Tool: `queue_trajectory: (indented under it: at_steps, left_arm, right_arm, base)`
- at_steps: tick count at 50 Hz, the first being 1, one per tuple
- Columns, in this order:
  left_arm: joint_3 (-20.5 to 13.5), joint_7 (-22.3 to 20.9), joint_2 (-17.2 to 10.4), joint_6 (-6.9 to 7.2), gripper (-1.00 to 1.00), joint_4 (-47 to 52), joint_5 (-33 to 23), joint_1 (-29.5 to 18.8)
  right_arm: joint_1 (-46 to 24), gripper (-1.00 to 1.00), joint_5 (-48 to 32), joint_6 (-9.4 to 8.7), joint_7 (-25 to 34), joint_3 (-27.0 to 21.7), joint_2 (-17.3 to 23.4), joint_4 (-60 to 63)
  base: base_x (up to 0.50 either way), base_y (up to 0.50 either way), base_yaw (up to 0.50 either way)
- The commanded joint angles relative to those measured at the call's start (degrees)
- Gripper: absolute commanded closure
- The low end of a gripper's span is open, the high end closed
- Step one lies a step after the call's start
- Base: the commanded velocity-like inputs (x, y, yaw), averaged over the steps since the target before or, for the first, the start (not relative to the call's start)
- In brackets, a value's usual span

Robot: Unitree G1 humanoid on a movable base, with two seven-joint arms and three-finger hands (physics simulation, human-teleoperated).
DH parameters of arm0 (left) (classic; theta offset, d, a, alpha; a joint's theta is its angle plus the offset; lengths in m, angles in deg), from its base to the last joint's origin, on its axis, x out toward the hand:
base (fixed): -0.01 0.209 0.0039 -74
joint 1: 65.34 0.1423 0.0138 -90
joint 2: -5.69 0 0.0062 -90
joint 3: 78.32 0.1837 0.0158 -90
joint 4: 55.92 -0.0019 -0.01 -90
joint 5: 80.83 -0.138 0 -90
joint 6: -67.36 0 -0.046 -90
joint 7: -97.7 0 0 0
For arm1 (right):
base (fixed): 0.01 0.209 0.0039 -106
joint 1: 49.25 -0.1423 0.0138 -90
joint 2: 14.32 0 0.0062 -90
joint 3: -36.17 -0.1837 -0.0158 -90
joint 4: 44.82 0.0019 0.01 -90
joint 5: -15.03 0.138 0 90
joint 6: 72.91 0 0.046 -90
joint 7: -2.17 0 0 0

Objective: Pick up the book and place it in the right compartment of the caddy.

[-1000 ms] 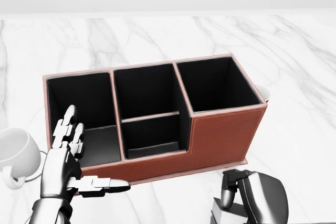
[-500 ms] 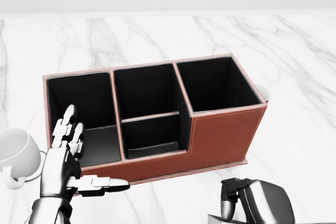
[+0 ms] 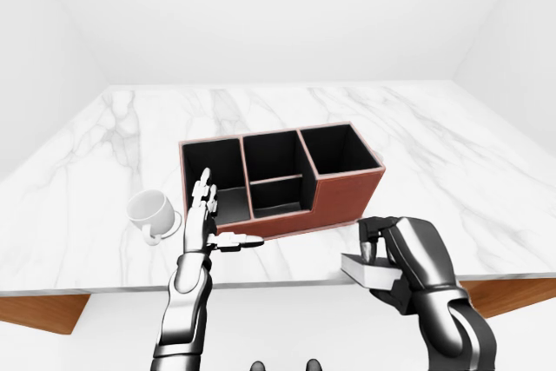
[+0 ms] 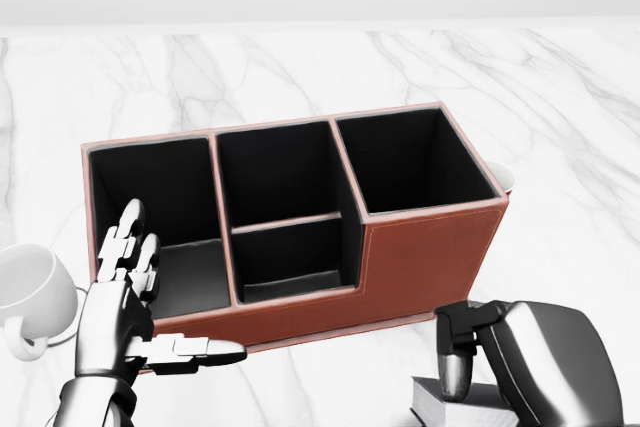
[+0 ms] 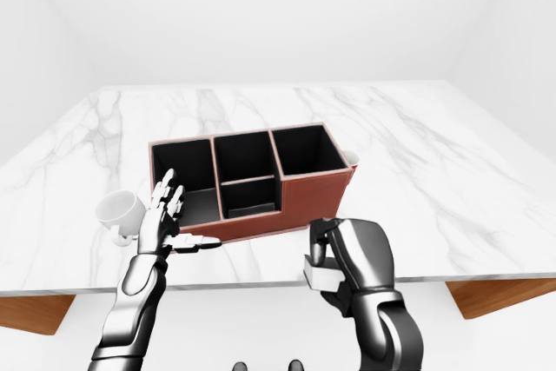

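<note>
— Since half a second ago the right hand (image 4: 520, 362) has come up and a little rightward in the head view, and the book (image 3: 372, 270) under it shows more plainly now. Where does the book sit?

— At the near edge of the counter (image 3: 452, 162), toward its right end, below and to the right of the caddy (image 3: 280, 182) in the left-eye view. It is a dark, pale-paged block lying flat, and one corner appears to reach out past the counter's edge.

— Does the hand have hold of it?

— Its fingers (image 4: 456, 347) curl down over the book's top and close round it, with the dark palm covering most of the cover. Whether the book is lifted clear of the counter I cannot tell.

— And the caddy?

— Red-brown outside, black inside, standing near the counter's middle. Its right compartment (image 4: 415, 157) is tall and holds nothing; the middle is split by a low divider, and the left one is deep with a lowered wall toward the bottom of the head view.

— The other hand?

— The left hand (image 4: 135, 292) hangs by the caddy's lower left corner, fingers spread upright and thumb stretched out along the base, gripping nothing. It has not shifted from the earlier frames.

— Anything else?

— A white mug (image 3: 150, 213) stands just left of that hand, and the rim of a second white cup (image 4: 503, 178) peeks out from the caddy's right end.
</note>
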Motion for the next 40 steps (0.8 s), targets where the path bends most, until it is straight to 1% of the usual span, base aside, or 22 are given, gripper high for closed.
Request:
queue_trajectory:
  at_steps: [1,3,4,6,7,8,9,11,13,14,18,22,26,29,32,33,38,40]
  left_arm:
    - [0.0,0.0,0.0,-0.2,-1.0,-0.1,-0.1,0.0]
    - [0.1,0.1,0.0,-0.09,-1.0,0.2,-0.2,0.1]
    - [0.1,0.1,0.0,-0.2,-1.0,0.0,-0.2,0.1]
    - [0.1,0.0,0.0,-0.44,-1.0,-0.2,-0.3,0.0]
    - [0.1,0.1,0.0,-0.36,-1.0,0.0,-0.3,0.1]
    - [0.1,0.0,0.0,-0.37,-1.0,0.0,-0.4,0.1]
    - [0.1,0.0,0.0,-0.44,-1.0,0.0,-0.4,0.1]
    - [0.1,0.1,0.0,-0.56,-1.0,0.0,-0.4,0.2]
    - [0.2,0.1,0.1,-0.78,-1.0,-0.2,-0.5,0.2]
    - [0.2,0.1,0.1,-0.76,-1.0,-0.1,-0.5,0.2]
    - [0.2,0.1,0.1,-0.97,-1.0,-0.2,-0.6,0.3]
    - [0.2,0.2,0.1,-0.67,-1.0,0.3,-0.7,0.3]
    - [0.2,0.1,0.1,-0.96,-1.0,-0.1,-0.8,0.2]
    - [0.3,0.1,0.1,-0.99,-1.0,-0.1,-0.9,0.2]
    - [0.3,0.1,0.1,-1.0,-1.0,-0.2,-0.9,0.2]
    - [0.3,0.1,0.1,-0.83,-1.0,0.1,-0.9,0.3]
    - [0.3,0.1,0.1,-0.99,-1.0,0.1,-1.0,0.4]
    - [0.3,0.0,0.1,-0.99,-1.0,0.1,-1.0,0.5]
  right_arm:
    - [-3.2,1.0,-1.6,-0.99,7.7,-1.5,-0.9,8.6]
    - [-4.3,1.0,-2.0,-1.43,9.6,-1.5,-0.9,9.8]
    - [-5.8,1.0,-2.5,-2.14,11.8,-1.6,-0.8,11.3]
    - [-7.3,1.0,-2.8,-3.11,14.1,-1.7,-1.0,12.9]
    - [-9.0,1.0,-3.1,-4.11,16.5,-2.0,-0.9,14.4]
    - [-9.8,1.0,-3.1,-4.65,17.7,-2.2,-0.9,15.1]
    - [-10.9,1.0,-3.5,-4.95,19.2,-2.3,-0.8,15.9]
    - [-13.2,1.0,-3.7,-4.95,22.2,-2.4,-0.6,17.1]
    - [-14.6,1.0,-4.1,-4.95,23.1,-2.6,-0.2,17.2]
    - [-16.2,1.0,-4.2,-4.95,24.7,-2.3,-0.3,17.5]
    - [-20.6,1.0,-5.3,-4.95,24.7,-2.1,0.6,16.8]
    - [-25.5,1.0,-6.5,-4.95,24.7,-2.4,1.6,16.8]
    - [-29.9,1.0,-7.2,-4.95,24.7,-2.9,2.4,17.4]
    - [-36.1,1.0,-8.6,-4.95,24.7,-3.6,4.0,18.7]
    - [-39.9,1.0,-9.7,-4.95,24.7,-3.8,5.0,19.8]
    - [-42.4,1.0,-10.5,-4.95,24.7,-4.0,5.4,20.4]
    - [-46.9,1.0,-11.6,-4.95,24.7,-4.2,6.6,20.7]
    - [-50.3,1.0,-12.4,-4.95,24.7,-4.6,7.0,20.7]
  base:
    - [0.0,0.0,0.0]
    - [0.0,0.0,0.0]
    - [0.0,0.0,0.0]
    - [0.0,0.0,0.0]
    - [0.0,0.0,0.0]
    - [0.0,0.0,0.0]
    - [0.0,0.0,0.0]
    - [0.0,0.0,0.0]
    - [0.0,0.0,0.0]
    - [0.0,0.0,0.0]
    - [0.0,0.0,0.0]
    - [0.0,0.0,0.0]
    - [0.0,0.0,0.0]
    - [0.0,0.0,0.0]
    - [0.0,0.0,0.0]
    - [0.0,0.0,0.0]
    - [0.0,0.0,0.0]
    - [0.0,0.0,0.0]
